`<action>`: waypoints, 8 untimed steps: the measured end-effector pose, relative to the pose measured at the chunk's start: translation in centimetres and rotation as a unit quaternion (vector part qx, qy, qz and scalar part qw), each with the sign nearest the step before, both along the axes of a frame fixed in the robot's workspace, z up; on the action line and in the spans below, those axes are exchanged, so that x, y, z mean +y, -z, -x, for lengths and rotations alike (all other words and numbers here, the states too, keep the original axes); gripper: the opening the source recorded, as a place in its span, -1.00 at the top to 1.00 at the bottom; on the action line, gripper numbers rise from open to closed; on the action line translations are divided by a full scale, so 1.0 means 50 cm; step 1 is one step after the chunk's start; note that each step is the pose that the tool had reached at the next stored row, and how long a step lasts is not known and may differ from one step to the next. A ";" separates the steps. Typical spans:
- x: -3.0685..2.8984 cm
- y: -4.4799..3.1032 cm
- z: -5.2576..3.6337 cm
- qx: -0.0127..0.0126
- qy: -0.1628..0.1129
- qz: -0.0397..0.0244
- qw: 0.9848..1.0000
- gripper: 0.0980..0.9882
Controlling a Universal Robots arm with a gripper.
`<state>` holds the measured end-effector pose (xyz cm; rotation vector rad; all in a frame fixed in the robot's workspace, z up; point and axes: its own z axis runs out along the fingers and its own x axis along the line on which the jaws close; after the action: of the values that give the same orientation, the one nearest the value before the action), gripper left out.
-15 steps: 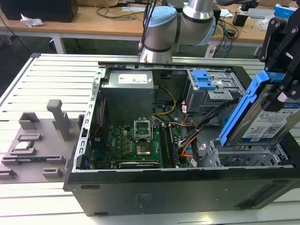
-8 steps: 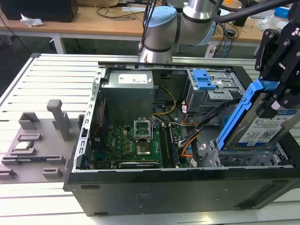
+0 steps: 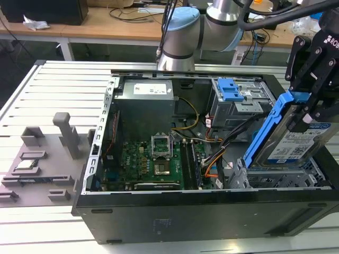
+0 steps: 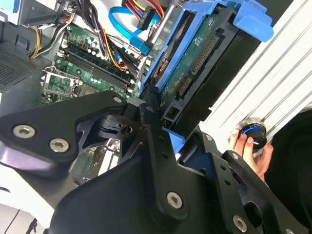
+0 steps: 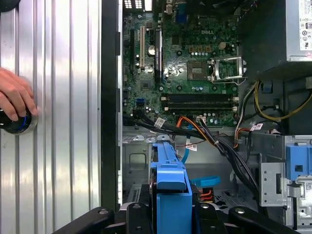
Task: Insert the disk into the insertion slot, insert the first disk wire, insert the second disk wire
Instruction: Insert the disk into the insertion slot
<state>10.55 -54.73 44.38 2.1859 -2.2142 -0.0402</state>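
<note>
One gripper (image 3: 310,108), one load. In the exterior view your black fingers are clamped on the upper end of the disk (image 3: 299,143). The disk hangs tilted with its white label toward the camera, and its blue bracket (image 3: 266,129) runs down the edge on the exterior view's left. The disk's lower end is at the mouth of the insertion slot (image 3: 283,177), the low perforated cage in the corner of the computer case (image 3: 185,211) on the exterior view's right. You cannot tell from here whether it touches the cage. The taller drive cage (image 3: 233,98) with the blue latch stands just behind. The motherboard (image 3: 153,159) lies well apart, toward the exterior view's left.

In the second wrist view your gripper (image 4: 170,122) pinches the disk (image 4: 195,58) by its flat faces. The circuit-board underside and connector row are showing, with the bracket (image 4: 253,19) at the far end. Beside the case, a hand (image 4: 251,151) rests on a round knob (image 4: 253,132) on the ribbed aluminium table (image 4: 273,83).

In the first wrist view the bracket (image 5: 170,180) stands edge-on between the fingers (image 5: 137,214) of your gripper (image 5: 170,217), above the grey bay floor. A blue flat cable (image 5: 204,180) lies just beside it. The hand (image 5: 14,95) covers the knob (image 5: 20,123).
</note>
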 end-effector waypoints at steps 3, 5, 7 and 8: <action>0.001 0.004 0.000 0.000 0.000 0.000 1.000 0.40; 0.001 0.010 0.000 0.000 0.000 0.000 1.000 0.40; 0.001 0.017 0.000 0.000 0.000 0.000 1.000 0.40; 0.001 0.018 0.000 0.000 0.000 0.000 1.000 0.40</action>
<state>10.56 -54.70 43.46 2.1868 -2.2133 -0.0402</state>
